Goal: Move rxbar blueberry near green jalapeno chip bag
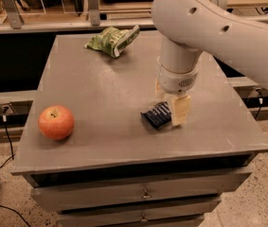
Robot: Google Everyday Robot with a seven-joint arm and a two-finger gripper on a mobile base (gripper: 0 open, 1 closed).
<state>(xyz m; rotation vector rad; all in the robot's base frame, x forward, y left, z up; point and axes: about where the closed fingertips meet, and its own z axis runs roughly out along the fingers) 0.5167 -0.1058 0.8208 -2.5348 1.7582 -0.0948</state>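
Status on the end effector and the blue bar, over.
End effector open, down at flat navy-blue wrapped bar. Bar on grey tabletop, not lifted. Far edge: crumpled light-green chip bag. Front left: round red apple, off the path.

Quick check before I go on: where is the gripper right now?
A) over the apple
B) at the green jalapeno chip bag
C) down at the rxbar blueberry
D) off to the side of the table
C: the gripper is low over the table, right at the rxbar blueberry, well away from the apple at front left and the green jalapeno chip bag at the back.
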